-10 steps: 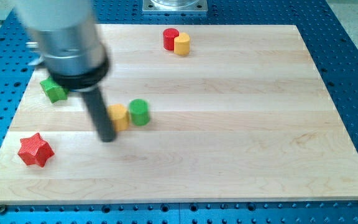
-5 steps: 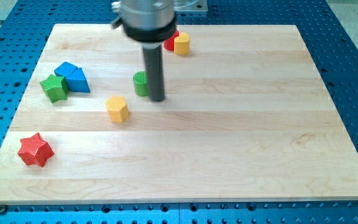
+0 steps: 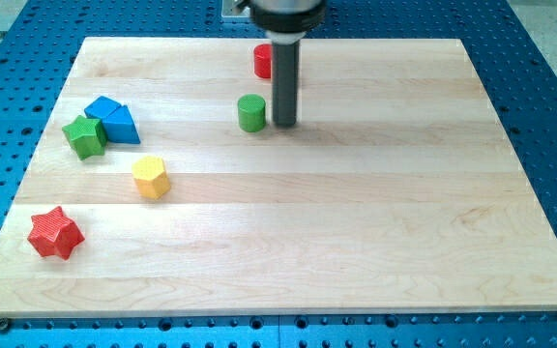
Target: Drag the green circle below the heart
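Observation:
The green circle sits in the upper middle of the wooden board. My tip rests on the board just to the right of it, a small gap apart. A red cylinder stands above the green circle, partly covered by my rod. The yellow block that stood beside the red one is hidden behind the rod, so I cannot see the heart. A yellow hexagon-like block lies at the lower left of the green circle.
A green star touches a blue block at the view's left. A red star lies near the bottom left corner. The board's edges drop onto a blue perforated table.
My tip has moved up and to the right. The green circle has shifted up and right with it. The yellow hexagon-like block now lies further left and lower. The rod now hides the top yellow block.

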Available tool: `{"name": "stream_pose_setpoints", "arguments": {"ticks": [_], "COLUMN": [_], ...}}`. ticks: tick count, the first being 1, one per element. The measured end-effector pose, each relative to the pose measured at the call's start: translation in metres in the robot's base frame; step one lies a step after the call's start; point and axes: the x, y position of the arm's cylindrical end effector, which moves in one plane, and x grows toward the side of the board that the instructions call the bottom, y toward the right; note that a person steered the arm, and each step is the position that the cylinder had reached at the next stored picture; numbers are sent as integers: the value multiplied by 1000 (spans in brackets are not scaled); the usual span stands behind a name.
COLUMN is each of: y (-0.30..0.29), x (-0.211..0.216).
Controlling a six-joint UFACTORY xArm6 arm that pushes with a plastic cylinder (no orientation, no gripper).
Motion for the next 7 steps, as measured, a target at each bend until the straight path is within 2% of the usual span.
{"name": "stream_pose_setpoints", "arguments": {"ticks": [1, 2, 4, 5, 7], "y": [-4, -68, -39, -48, -50], "x": [31, 55, -37, -23, 76]}}
